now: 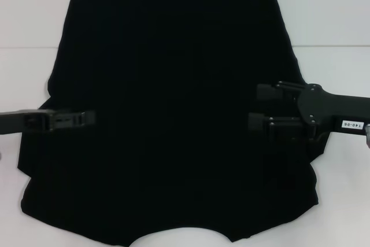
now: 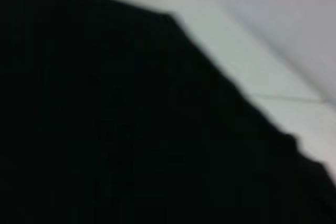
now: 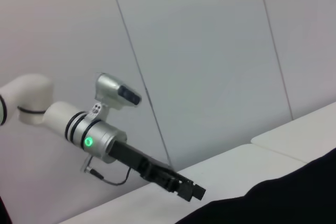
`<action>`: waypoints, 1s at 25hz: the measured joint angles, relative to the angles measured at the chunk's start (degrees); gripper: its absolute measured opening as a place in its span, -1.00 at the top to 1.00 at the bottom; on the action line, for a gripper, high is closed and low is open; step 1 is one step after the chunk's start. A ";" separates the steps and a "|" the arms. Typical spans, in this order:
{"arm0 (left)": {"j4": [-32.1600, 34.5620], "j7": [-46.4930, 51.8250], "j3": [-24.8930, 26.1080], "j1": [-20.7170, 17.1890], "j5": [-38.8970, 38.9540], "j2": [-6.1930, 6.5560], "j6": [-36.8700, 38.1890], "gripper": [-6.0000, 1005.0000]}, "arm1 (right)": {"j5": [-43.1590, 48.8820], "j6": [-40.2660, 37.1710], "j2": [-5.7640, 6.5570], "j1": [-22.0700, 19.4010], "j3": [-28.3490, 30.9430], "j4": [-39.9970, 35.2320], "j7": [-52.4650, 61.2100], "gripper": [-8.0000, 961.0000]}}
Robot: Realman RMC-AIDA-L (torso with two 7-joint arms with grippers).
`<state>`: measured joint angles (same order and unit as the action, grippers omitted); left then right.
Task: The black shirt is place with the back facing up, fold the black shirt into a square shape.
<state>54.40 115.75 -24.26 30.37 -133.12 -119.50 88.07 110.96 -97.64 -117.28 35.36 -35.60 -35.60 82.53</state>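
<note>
The white flat surface (image 1: 341, 15) carries the large plain black soft-fabric shirt (image 1: 173, 85), which lies spread flat across its middle, no lettering showing, its hem toward the far edge and its neckline curve toward the robot. It seems laid out this way so that both sides can be folded inward. The left pincer (image 1: 87, 118) reaches in low and level over the shirt's left edge, seen side-on with its fingers in one line, yet it is open; no cloth is caught. The right pincer (image 1: 258, 107) reaches in level over the right edge, its two fingers set apart, released, holding nothing
</note>
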 joint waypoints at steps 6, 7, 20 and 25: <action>5.50 10.53 0.00 0.53 -9.33 0.46 -2.47 -0.89 | 0.30 -0.44 -0.41 1.12 -1.91 0.02 -0.23 -0.90; 5.92 11.94 0.00 0.70 -10.69 0.53 -2.99 -0.89 | 0.32 -0.55 -0.45 1.34 -2.71 0.04 -0.20 -0.90; 6.12 20.77 -0.61 1.81 -20.57 0.99 -7.02 -0.89 | 0.46 0.45 -0.16 2.09 -7.11 0.09 1.58 -0.90; 4.61 21.48 -0.78 1.79 -21.39 0.70 -8.37 -0.89 | 0.30 0.84 0.02 1.89 -6.90 0.09 1.58 -0.90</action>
<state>59.00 137.22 -25.03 32.17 -154.51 -118.80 79.71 111.26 -96.80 -117.26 37.25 -42.51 -35.51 84.11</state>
